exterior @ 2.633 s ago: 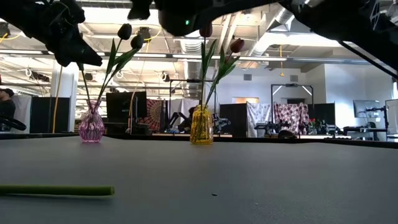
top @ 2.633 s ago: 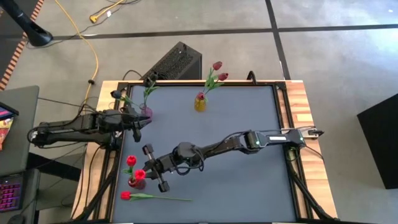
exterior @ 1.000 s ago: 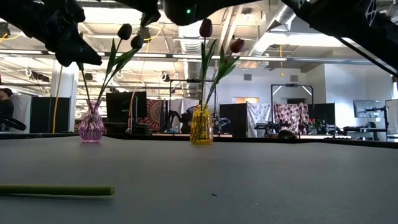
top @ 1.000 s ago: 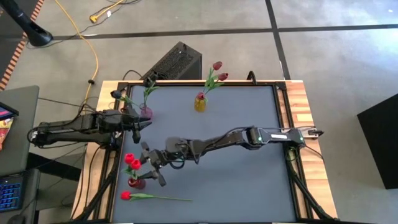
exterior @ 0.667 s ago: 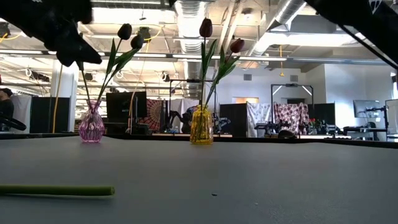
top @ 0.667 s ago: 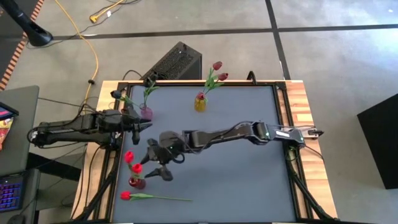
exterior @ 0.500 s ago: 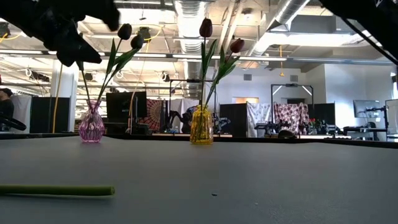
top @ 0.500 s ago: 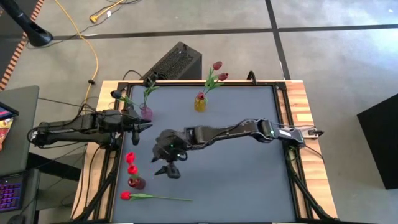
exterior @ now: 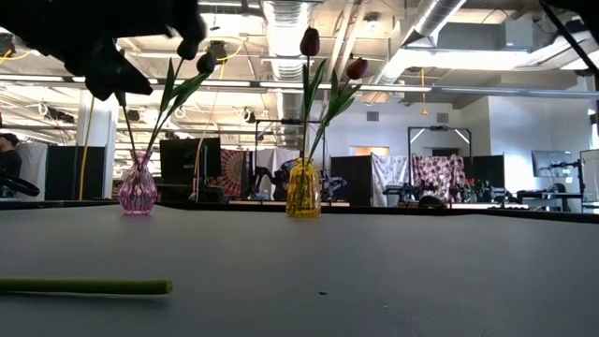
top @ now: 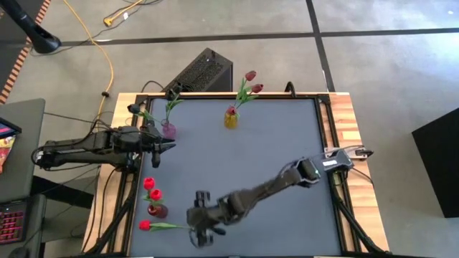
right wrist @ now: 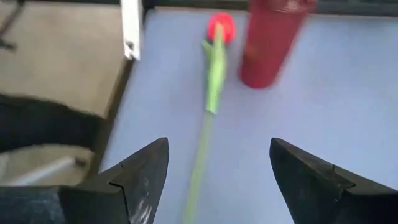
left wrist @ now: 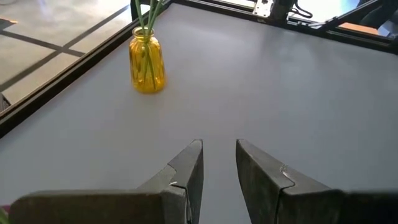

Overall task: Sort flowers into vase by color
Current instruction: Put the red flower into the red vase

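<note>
Overhead view shows the table [top: 287,143] with the right gripper [top: 204,227] at about seven o'clock, fingers spread wide and empty over a red flower [top: 172,226] lying flat beside the red vase [top: 157,210]. At nine o'clock the left gripper [top: 157,145] hangs, fingers slightly parted, holding nothing.

I see one tulip [top: 168,226] lying flat at the table's [top: 272,136] near left corner; just behind it a vase [top: 157,210] stands holding two flowers; two more vases [top: 230,119] stand along the far edge, each holding flowers.
</note>
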Robot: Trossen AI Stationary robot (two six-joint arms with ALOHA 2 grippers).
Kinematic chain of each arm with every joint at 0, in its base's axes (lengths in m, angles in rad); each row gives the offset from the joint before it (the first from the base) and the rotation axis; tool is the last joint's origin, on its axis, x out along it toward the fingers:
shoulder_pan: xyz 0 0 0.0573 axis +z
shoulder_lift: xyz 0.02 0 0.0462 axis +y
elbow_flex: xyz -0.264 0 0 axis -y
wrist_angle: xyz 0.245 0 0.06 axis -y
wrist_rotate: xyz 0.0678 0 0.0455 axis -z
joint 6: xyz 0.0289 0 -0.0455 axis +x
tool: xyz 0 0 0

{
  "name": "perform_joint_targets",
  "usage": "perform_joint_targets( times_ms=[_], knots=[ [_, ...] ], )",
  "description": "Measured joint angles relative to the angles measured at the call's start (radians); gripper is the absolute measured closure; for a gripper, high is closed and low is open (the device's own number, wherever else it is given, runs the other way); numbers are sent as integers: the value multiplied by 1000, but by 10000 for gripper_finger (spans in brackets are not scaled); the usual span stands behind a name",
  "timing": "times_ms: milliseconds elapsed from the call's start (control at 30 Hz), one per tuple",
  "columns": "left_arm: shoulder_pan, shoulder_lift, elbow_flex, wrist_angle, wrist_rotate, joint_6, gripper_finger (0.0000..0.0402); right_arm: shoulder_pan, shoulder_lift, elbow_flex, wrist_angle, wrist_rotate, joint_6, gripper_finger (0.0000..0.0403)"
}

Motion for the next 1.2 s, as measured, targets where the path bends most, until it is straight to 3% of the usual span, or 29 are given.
perform_joint_targets(
  times_ms=[133, 667, 833, 1067, 1133, 1200],
  knots=[
    [0, 0, -2, 0, 0, -1, 319, 29, 66, 1, 56, 47, 46, 97],
    [0, 1, -2, -1, -7, -23, 319, 20, 251, 4, 255, 66, 94, 112],
    [0, 1, -3, -1, -7, -22, 319, 22, 252, 7, 184, 95, 100, 186],
    [0, 1, -3, 0, -7, -18, 319, 12, 240, 6, 148, 97, 106, 363],
    [0, 1, -3, -1, -7, -18, 319, 6, 229, 8, 143, 73, 103, 386],
    [0, 1, -3, 0, -7, -18, 319, 5, 223, 23, 137, 50, 99, 384]
  ],
)
